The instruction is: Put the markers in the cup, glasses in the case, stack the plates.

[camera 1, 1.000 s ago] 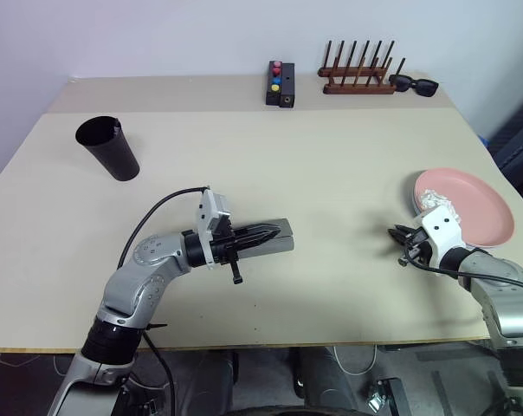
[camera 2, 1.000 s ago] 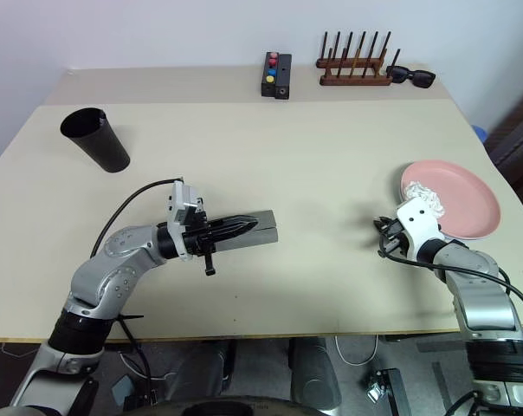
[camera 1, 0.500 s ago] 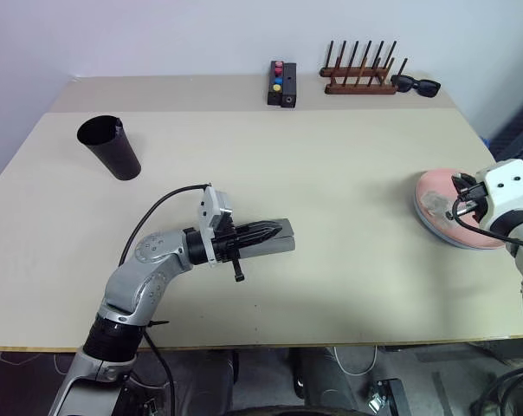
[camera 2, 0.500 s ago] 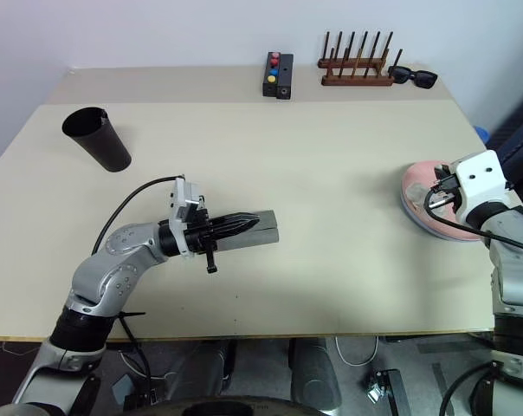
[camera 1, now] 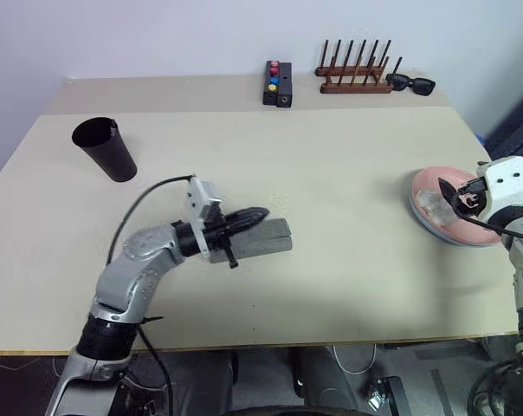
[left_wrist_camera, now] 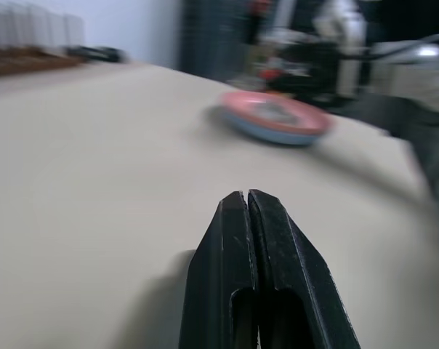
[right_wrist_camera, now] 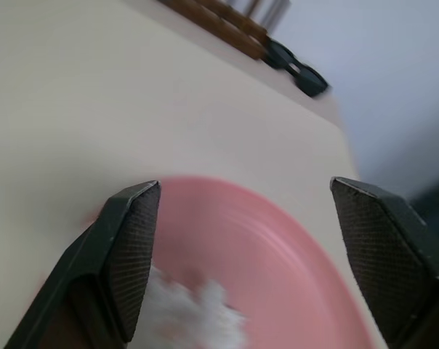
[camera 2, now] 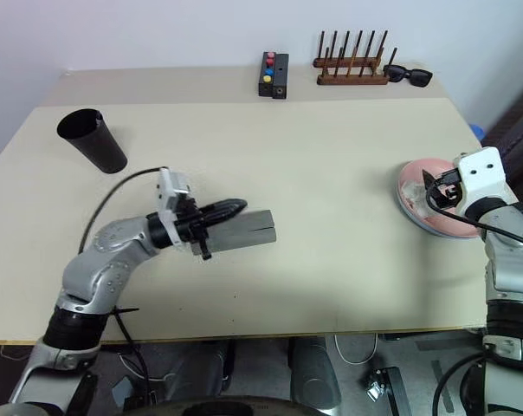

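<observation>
Plates: the salmon pink plate [camera 1: 456,212] is sitting stacked on the light blue plate [left_wrist_camera: 278,135] at the right edge of the counter [camera 1: 331,173]; the blue one is showing as a thin rim under the pink one. A crumpled white lump [right_wrist_camera: 194,320] is lying in the pink plate.
Right gripper: the right gripper [right_wrist_camera: 256,254] is hovering over the near side of the pink plate with its two black fingers [right_wrist_camera: 132,247] spread wide apart and nothing between them.
Case: the grey glasses case [camera 1: 266,240] is lying closed near the middle of the counter, toward the near edge, with its long side running left to right.
Left gripper: the left gripper [camera 1: 248,217] is pointing to the right just above the far edge of the case, fingers pressed tightly together and grasping nothing; whether it is touching the case cannot be told.
Cup: the black tapered cup [camera 1: 106,149] is standing at the far left of the counter, well apart from both arms; its contents cannot be seen.
Far edge: a wooden peg rack [camera 1: 357,74] is standing at the far right, thick black sunglasses [camera 1: 412,84] are lying just right of it, and a black box with coloured buttons [camera 1: 278,83] is sitting to its left.
</observation>
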Robot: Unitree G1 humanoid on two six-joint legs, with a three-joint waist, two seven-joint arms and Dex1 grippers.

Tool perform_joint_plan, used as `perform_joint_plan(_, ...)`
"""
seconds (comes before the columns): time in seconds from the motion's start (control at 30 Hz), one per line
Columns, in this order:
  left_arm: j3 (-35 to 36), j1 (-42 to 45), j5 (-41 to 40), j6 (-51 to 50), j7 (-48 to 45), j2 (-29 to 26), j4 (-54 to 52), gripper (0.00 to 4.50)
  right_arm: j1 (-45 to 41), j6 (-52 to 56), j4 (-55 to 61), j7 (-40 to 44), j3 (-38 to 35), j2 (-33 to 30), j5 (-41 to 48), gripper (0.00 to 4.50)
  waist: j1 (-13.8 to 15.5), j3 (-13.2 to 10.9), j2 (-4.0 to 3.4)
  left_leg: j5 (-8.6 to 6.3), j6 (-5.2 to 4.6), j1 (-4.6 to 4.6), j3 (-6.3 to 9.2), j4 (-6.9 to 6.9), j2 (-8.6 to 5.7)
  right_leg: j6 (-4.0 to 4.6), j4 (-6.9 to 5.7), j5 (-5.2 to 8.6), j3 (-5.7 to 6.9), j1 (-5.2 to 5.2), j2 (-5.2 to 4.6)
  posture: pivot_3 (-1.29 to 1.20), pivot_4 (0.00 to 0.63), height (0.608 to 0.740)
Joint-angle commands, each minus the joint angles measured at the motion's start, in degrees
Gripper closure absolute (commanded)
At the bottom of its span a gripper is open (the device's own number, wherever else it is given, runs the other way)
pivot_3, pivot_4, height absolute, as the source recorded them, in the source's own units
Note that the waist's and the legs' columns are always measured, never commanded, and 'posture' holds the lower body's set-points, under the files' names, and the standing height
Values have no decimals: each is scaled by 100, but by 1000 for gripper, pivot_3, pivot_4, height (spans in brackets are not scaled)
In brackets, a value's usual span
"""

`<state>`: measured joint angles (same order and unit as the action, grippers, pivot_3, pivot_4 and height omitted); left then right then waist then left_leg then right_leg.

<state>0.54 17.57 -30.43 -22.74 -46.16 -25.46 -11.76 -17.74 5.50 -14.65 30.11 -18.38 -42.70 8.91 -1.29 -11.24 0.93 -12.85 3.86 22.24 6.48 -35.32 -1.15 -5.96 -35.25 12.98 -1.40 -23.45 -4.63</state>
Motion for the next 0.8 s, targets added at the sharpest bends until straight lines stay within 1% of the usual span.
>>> perform_joint_plan(0.03,582,-112,182,361,362,-115,130,4500,-89,-66,412,444,15,78,414,613,18,0,-1,0,0,0,0,0,0,-1,0,0,0,0,0,0,150,740)
perform_joint_plan(0.13,1072,-509,800,790,886,-415,439,4500,-52,146,721,969,228,234,793,613,15,0,0,0,0,3,0,-1,-1,-2,3,0,-1,1,-2,0,150,740)
perform_joint_plan(0.17,1255,-665,844,860,963,-494,443,4500,-58,211,774,1100,291,268,881,613,12,0,0,0,0,2,0,1,-1,-2,3,0,-1,-1,-2,0,150,740)
perform_joint_plan(0.33,1698,-1202,875,981,1072,-687,355,4500,-223,344,670,1461,465,327,1049,613,61,-1,0,0,0,5,0,-2,-1,-1,3,0,0,-1,-3,0,150,740)
perform_joint_plan(0.53,1903,-1574,802,942,1143,-730,121,4500,-419,361,446,1743,700,438,1070,613,51,-1,0,0,0,5,2,1,0,0,3,0,2,-2,-3,0,150,740)
perform_joint_plan(0.8,1949,-1692,828,901,1266,-693,25,4500,-737,242,138,1885,999,622,946,613,27,-1,0,0,1,3,0,3,0,0,2,0,1,-4,-3,0,150,740)
